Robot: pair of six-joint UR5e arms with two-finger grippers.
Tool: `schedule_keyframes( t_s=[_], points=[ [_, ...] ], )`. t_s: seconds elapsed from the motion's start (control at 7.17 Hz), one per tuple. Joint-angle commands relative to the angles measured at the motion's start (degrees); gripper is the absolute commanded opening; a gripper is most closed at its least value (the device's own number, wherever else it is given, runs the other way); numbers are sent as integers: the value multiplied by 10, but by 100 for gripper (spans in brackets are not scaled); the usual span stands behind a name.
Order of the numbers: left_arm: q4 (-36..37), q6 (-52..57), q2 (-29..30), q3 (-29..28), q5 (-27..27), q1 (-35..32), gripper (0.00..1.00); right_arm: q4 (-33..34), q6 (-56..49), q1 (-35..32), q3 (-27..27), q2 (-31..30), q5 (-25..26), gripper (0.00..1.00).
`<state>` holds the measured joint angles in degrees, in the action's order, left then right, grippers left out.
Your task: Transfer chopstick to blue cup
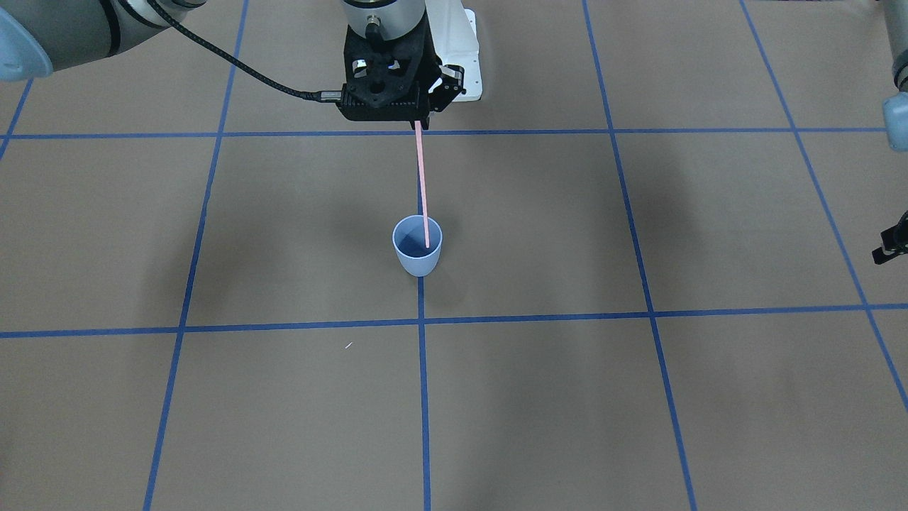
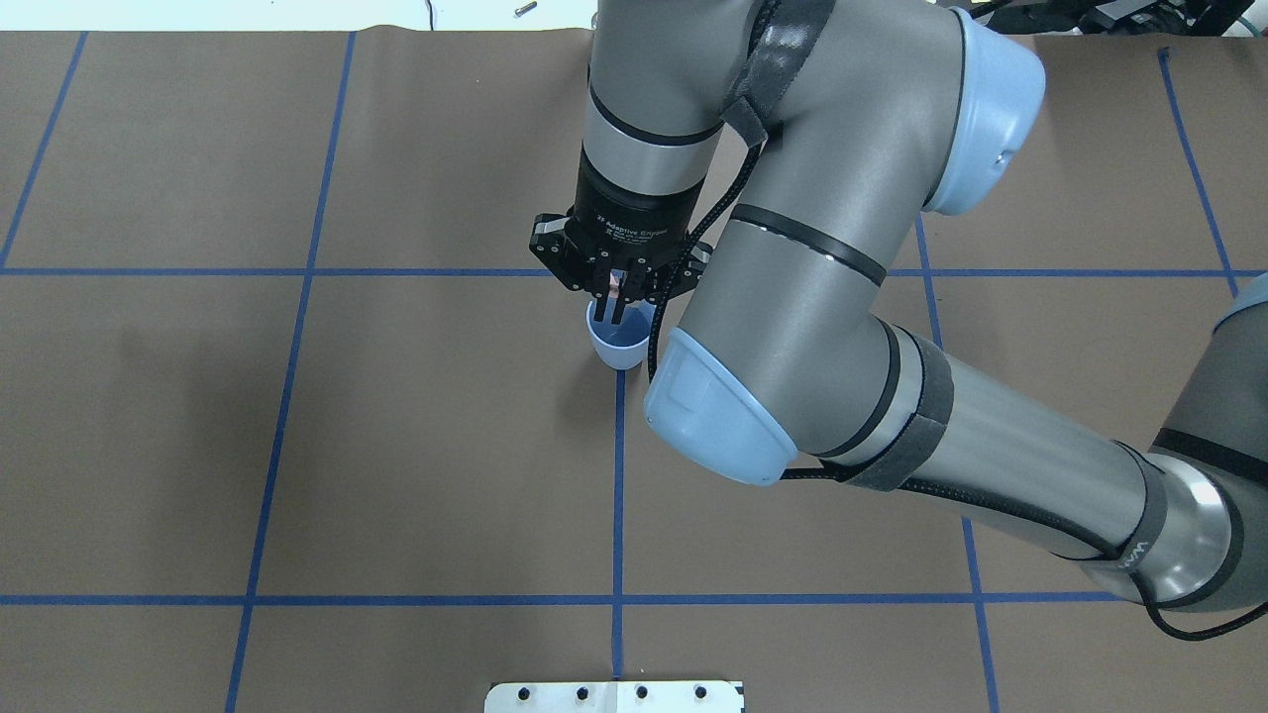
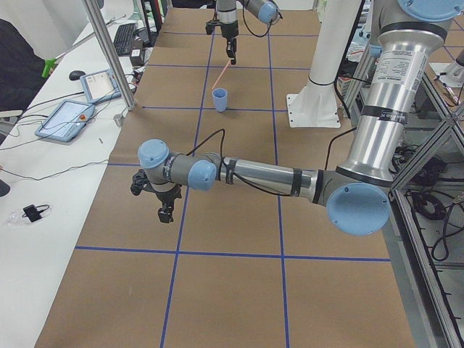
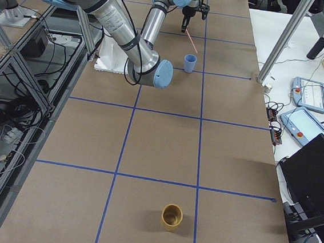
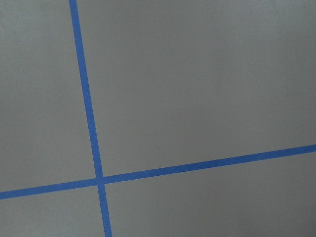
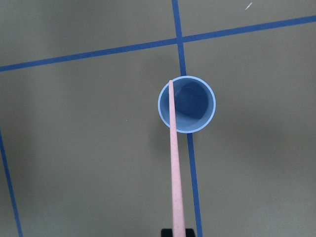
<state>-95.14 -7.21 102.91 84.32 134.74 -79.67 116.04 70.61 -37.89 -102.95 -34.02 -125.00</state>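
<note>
My right gripper is shut on the top end of the pink chopstick and holds it slanting down at a clear tilt. Its lower tip is at the mouth of the pale-blue cup, which stands upright on a blue tape line. In the right wrist view the chopstick ends at the left rim of the cup. From overhead the right gripper is directly over the cup. My left gripper hangs low, far off to the side. Only part of it shows; I cannot tell its state.
The brown paper table has a grid of blue tape lines. A tan cup stands far down the table towards the robot's right end. A white mounting plate lies at the robot's edge of the table.
</note>
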Motion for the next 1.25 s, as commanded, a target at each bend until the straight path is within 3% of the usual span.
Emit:
schedule_keyframes(
  t_s=[0.0, 0.28, 0.7, 1.12],
  points=[
    [0, 0, 4, -6, 0, 0, 98, -1, -6, 10, 0, -17, 1, 0],
    [0, 0, 3, -6, 0, 0, 98, -53, -5, 26, 20, -39, 1, 0],
    [-18, 0, 2, -18, 0, 0, 98, -64, -8, 30, 27, -51, 0, 0],
    [-44, 0, 1, -34, 0, 0, 98, -130, 0, 30, 75, -56, 1, 0]
  ],
)
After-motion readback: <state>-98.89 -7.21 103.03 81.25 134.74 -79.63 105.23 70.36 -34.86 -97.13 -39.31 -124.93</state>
